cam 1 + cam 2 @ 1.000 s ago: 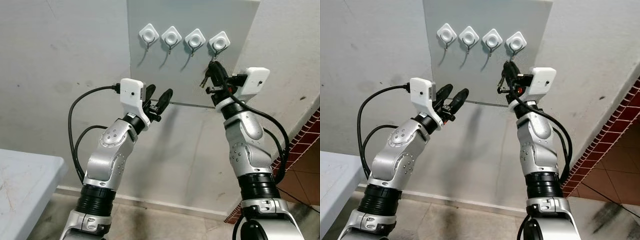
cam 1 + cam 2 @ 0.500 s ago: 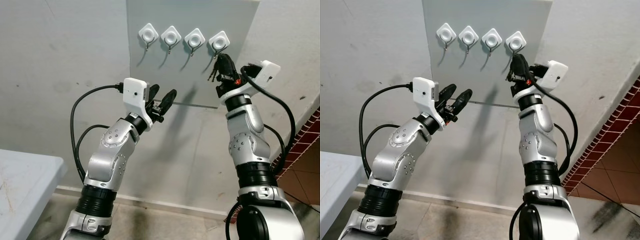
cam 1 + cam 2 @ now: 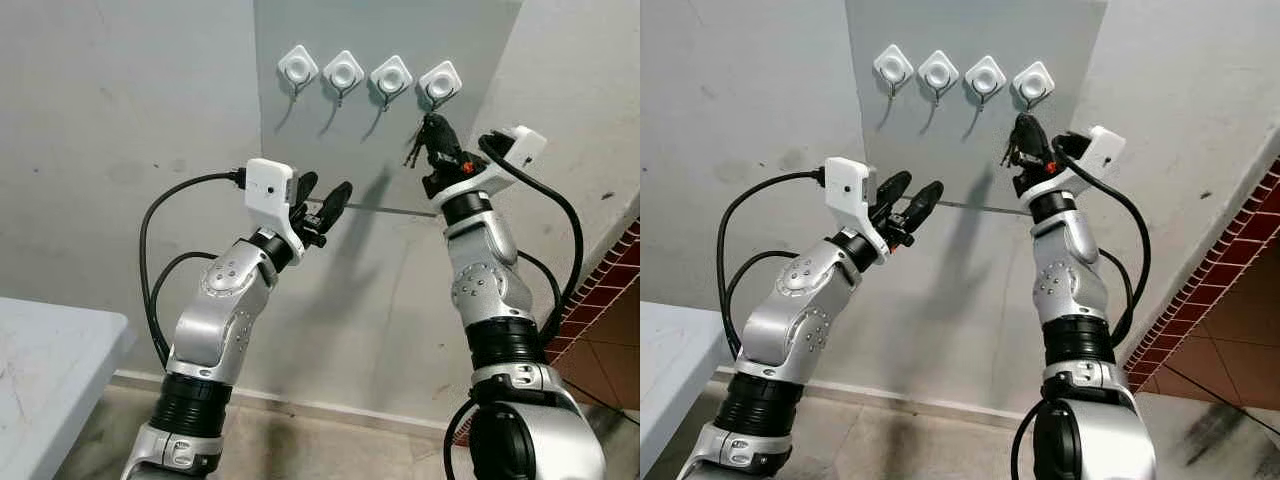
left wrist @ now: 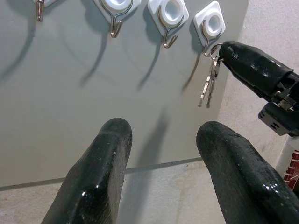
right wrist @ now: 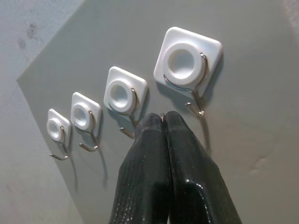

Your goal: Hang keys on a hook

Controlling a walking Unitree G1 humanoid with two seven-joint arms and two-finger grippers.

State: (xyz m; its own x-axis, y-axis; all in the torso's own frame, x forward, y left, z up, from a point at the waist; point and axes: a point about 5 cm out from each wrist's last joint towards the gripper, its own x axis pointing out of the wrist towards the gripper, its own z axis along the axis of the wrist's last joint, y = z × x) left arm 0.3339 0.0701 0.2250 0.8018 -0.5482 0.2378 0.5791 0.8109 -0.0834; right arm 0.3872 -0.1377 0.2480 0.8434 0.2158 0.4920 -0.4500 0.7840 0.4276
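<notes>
Three left hooks (image 3: pixel 342 73) unobstructed; right gripper (image 3: pixel 432 130) crowds the fourth.

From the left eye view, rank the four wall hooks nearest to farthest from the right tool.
1. Rightmost hook, just above the right tool holding the keys.
2. Second from right.
3. Second from left.
4. Leftmost hook, farthest.

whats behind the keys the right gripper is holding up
Behind the keys is the grey board carrying four white hooks; the right gripper holds their ring by the rightmost hook. Whether the ring is over the hook cannot be seen.
</notes>
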